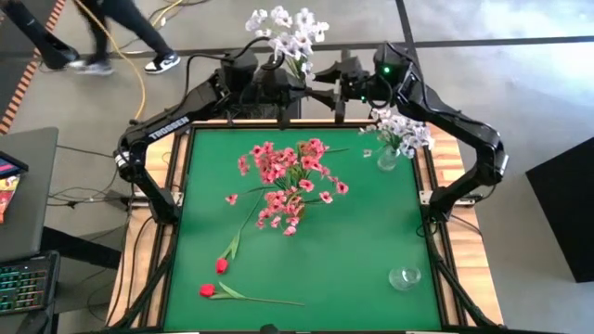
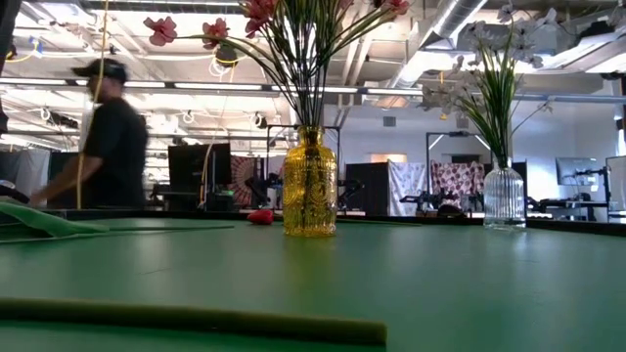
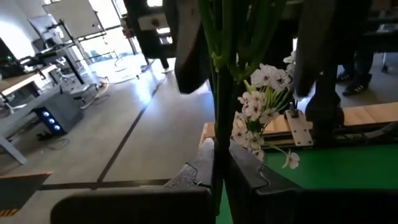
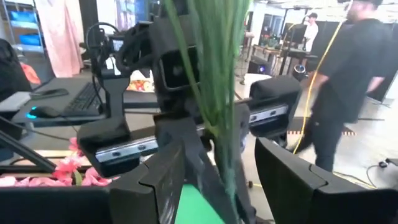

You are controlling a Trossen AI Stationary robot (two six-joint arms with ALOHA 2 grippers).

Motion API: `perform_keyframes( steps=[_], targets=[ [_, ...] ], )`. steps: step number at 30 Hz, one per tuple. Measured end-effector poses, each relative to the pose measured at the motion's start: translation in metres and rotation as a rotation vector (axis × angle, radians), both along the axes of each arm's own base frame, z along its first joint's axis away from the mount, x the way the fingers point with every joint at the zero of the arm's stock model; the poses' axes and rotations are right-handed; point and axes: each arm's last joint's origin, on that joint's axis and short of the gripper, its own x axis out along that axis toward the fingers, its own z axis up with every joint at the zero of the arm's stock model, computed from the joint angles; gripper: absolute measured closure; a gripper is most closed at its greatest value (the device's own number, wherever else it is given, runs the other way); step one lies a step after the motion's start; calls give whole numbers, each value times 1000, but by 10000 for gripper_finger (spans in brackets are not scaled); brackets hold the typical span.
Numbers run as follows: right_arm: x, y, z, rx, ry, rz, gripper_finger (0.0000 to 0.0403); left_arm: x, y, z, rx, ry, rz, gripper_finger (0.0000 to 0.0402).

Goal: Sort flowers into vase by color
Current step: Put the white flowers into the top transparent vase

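left gripper [image 3: 219, 177] jaws clenched on white spray [image 1: 290, 35] past table's far edge; right gripper [image 4: 219, 180] released.

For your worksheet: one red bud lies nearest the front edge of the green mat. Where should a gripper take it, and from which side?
Grip the red bud's thin green stem partway along, coming straight down from above. It lies flat with open mat around it, so fingers should fit on both sides, while the bud itself looks soft.

Overhead camera looks straight down on the green felt table [image 1: 306, 269]. Low camera sits at tabletop level, facing the room. Wrist cameras peer close past their jaws; both share thin green stems [image 3: 219, 93].
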Motion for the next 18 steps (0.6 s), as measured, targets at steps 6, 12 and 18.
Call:
perform_keyframes(
  steps=[6,12,18],
  targets=[
    [11,-5,-9,9,12,5,193,0,0,-1,-2,5,-3,401],
    [15,-6,-11,8,17,8,229,0,0,-3,-9,28,-3,401],
    [15,-6,-11,-9,12,6,287,-1,0,-4,-14,36,-1,401]
  ],
)
